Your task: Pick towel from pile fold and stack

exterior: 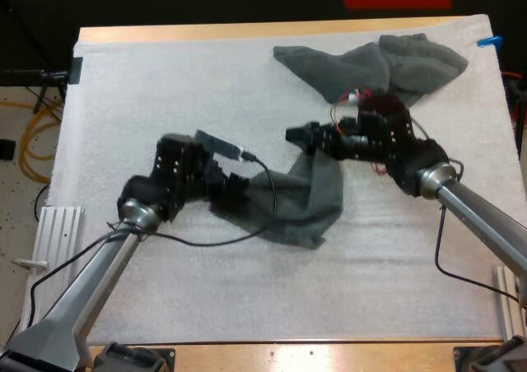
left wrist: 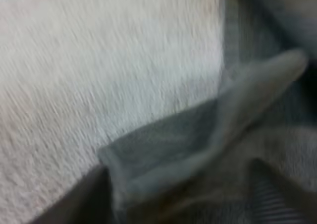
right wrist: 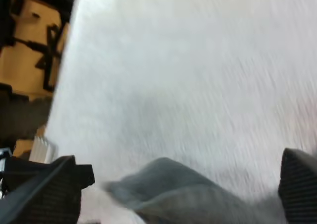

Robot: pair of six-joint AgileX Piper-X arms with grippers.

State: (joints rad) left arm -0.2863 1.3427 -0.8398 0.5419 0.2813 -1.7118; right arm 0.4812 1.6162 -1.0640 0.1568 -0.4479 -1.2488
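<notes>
Barely started: one dark grey-green cloth towel (exterior: 296,195) is off the crumpled towel pile (exterior: 370,67) at the far right corner of the white mat (exterior: 165,84) and lies unfolded mid-mat, the right gripper (exterior: 298,135) has its fingers (right wrist: 44,187) wide over it (left gripper (exterior: 233,187) at its edge, grip: can't tell), nothing stacked yet.

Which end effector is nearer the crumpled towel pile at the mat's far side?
Right. The right end effector is at the far corner of the middle towel, just short of the crumpled pile; the left end effector is at that towel's left edge, farther off.
</notes>
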